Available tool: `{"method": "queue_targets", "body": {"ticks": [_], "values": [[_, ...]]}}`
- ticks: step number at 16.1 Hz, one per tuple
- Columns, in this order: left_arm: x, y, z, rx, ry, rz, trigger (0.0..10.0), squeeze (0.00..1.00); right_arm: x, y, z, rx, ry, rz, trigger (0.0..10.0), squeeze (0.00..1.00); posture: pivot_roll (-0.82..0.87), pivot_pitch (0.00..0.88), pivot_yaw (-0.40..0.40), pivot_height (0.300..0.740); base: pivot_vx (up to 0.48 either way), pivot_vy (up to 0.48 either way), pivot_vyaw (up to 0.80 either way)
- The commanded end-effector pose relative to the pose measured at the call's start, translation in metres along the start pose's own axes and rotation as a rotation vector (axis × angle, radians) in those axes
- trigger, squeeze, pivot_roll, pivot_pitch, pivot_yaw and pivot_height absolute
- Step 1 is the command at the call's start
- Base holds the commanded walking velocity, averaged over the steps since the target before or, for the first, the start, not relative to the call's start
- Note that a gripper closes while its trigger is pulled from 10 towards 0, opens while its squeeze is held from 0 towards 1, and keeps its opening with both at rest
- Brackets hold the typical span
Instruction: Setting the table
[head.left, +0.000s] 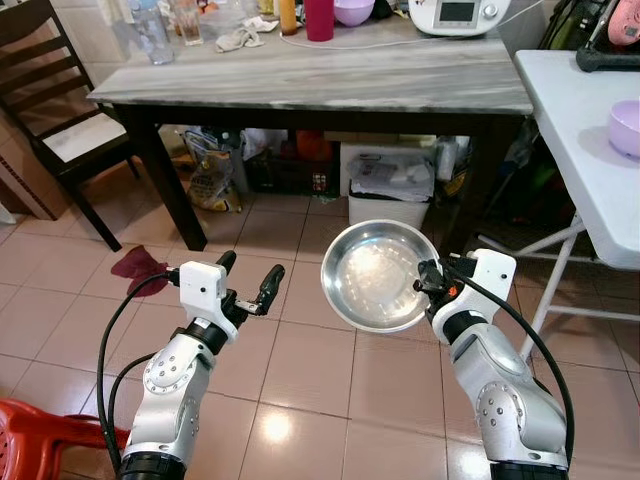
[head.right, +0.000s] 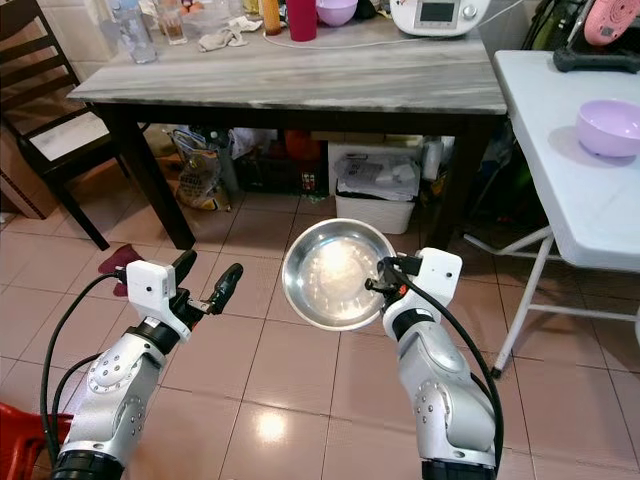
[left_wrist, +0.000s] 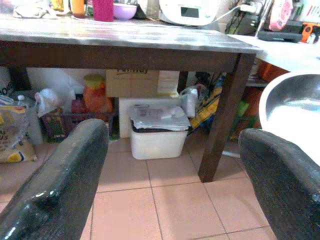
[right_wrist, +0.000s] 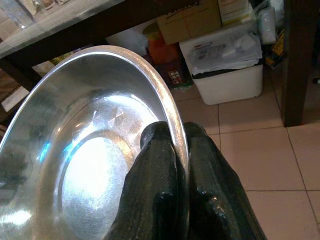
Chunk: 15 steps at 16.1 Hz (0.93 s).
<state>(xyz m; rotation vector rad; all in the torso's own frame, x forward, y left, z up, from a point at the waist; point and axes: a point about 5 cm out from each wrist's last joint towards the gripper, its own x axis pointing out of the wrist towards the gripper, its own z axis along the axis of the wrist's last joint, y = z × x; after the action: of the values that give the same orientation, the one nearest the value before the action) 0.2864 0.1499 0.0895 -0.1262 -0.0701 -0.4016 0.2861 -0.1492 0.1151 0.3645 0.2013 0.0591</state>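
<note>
right end effector (head.left: 432, 283) pinches steel bowl (head.left: 377, 275) rim above floor tiles (head.left: 300, 360).

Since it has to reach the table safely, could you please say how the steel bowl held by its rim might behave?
The steel bowl looks rigid and thin, probably light. Its polished rim may slip between the right tool's fingers, since only the edge is pinched. Held off-centre, it could swing or tilt.

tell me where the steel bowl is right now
The steel bowl is held by its rim in the right gripper, out over the tiled floor, short of the dark table.
</note>
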Motion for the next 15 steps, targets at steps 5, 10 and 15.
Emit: {"method": "queue_targets", "body": {"ticks": [5, 10, 15], "values": [[-0.0010, -0.0014, 0.0021, 0.011, -0.004, -0.020, 10.0, 0.00, 0.0018, 0.0058, 0.0021, -0.004, -0.020, 0.024, 10.0, 0.00, -0.17, 0.087, 0.071, 0.740, 0.439, 0.000, 0.00], [-0.0006, -0.0022, 0.0016, 0.014, 0.001, -0.036, 10.0, 0.00, 0.0019, 0.0057, 0.0020, -0.003, -0.030, 0.020, 10.0, 0.00, -0.17, 0.082, 0.076, 0.740, 0.480, 0.000, 0.00], [-0.0005, -0.0039, 0.0012, 0.012, 0.002, -0.047, 10.0, 0.00, 0.0031, 0.0055, 0.0020, -0.003, -0.037, 0.022, 10.0, 0.00, -0.16, 0.075, 0.076, 0.740, 0.480, 0.000, 0.35]]}}
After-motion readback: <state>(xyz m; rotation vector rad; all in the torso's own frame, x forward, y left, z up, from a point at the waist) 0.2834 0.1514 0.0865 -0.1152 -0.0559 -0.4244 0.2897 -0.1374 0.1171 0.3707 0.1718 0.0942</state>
